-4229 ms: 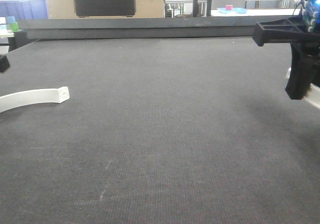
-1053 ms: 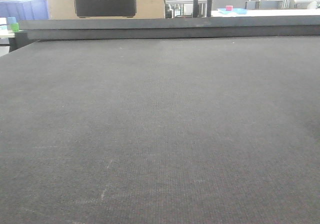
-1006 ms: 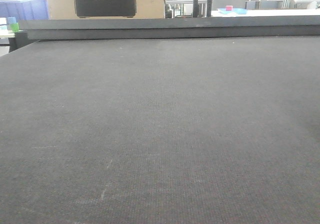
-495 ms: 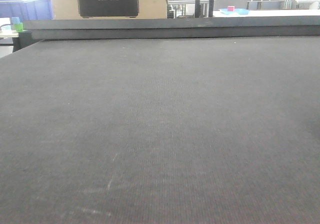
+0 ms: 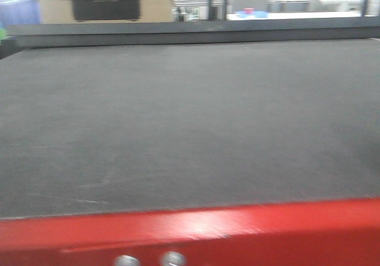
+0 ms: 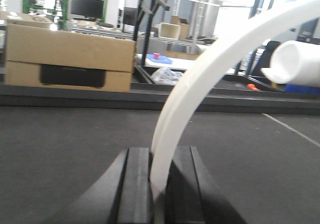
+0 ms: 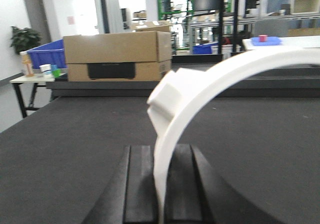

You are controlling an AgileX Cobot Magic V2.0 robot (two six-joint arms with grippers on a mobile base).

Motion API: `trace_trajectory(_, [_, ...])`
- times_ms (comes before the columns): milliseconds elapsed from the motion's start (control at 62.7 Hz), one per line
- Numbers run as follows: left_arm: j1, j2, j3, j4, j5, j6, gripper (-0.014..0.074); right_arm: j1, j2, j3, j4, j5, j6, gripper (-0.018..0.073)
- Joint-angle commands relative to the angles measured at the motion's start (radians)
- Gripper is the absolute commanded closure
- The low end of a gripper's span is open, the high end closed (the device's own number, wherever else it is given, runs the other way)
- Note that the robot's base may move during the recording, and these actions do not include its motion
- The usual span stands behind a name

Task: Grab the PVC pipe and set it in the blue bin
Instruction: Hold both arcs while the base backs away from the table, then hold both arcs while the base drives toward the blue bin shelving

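The dark grey table (image 5: 190, 117) is filling most of the front view, which is blurred. The cardboard box (image 5: 155, 8) is standing beyond the table's far edge and is serving as the reference here. The blue bin (image 7: 46, 55) is sitting to the left of the box and partly behind it. A red band (image 5: 190, 227) is running along the table edge opposite the box.

The right gripper (image 7: 160, 156) is pointing toward the box, and its black fingers are clamping the PVC pipe (image 7: 200, 84). The pipe is arching up and to the right, on the near side of the box, with its thicker collar end overlapping the box's lower right corner in this view. The pipe is well apart from the bin.

The left gripper (image 6: 159, 156) is also facing the box, with its fingers clenching a flat white strip (image 6: 200, 79) that is curving up to the right of the box. A white round-bodied end (image 6: 295, 61) is showing farther right; whether it is the pipe cannot be told.

Two silver bolts (image 5: 172, 259) are sitting on the red band.
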Motion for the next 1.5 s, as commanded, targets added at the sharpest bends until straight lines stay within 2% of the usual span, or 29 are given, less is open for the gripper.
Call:
trace_trajectory(0, [-0.004, -0.005, -0.002, -0.008, -0.022, -0.003, 0.0707, 0.004, -0.006, 0.001, -0.016, -0.018, -0.003, 0.0721])
trace_trajectory(1484, [-0.004, -0.007, -0.002, -0.008, -0.022, -0.003, 0.0707, 0.004, -0.006, 0.001, -0.014, -0.018, -0.003, 0.0721])
